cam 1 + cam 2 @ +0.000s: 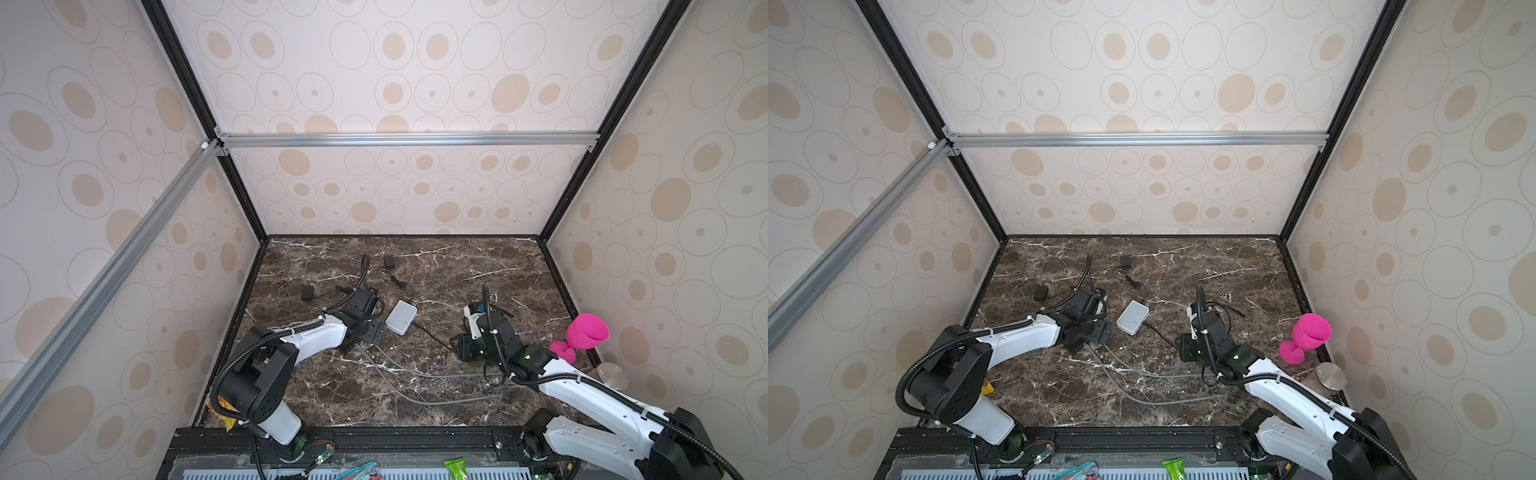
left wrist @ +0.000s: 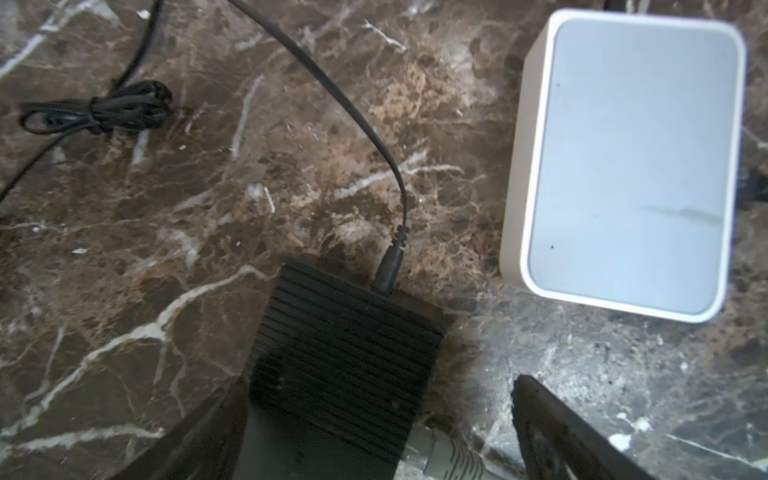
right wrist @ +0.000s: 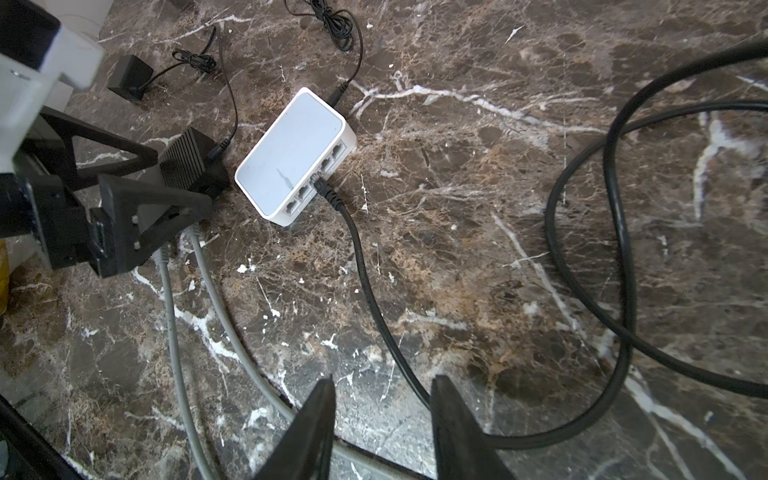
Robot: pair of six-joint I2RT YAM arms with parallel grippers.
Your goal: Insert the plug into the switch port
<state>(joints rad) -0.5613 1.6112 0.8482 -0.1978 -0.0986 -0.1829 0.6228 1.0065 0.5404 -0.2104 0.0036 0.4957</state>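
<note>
**Top views:** In both top views, a white rectangular plastic network switch point(image 1: 401, 316) lies on the brown marble-patterned table point(image 1: 457, 266). The left arm point(image 1: 320, 334) sits low just beside it. The right arm point(image 1: 590, 395) reaches in from the other side and stops apart from it. A thick black cable point(image 1: 432, 337) runs from the switch toward the right arm.

**Left wrist view:** The left fingers point(image 2: 561, 436) are spread wide on either side of a black ribbed box point(image 2: 345, 353). Bare table shows between the box and one finger, so nothing is clamped. The white switch sits just beside the box, and its ports are not seen from this camera.

**Right wrist view:** The black moulded plug point(image 3: 324, 189) on the cable's end stands in a middle port of the switch's row. The ports on either side look empty. The right fingers point(image 3: 316, 432) are apart and hold nothing, and the cable passes along the table beneath them.

The insertion looks done, or very nearly so. Whether the plug has latched fully cannot be told. What seems left is for the arms to draw clear.
</note>
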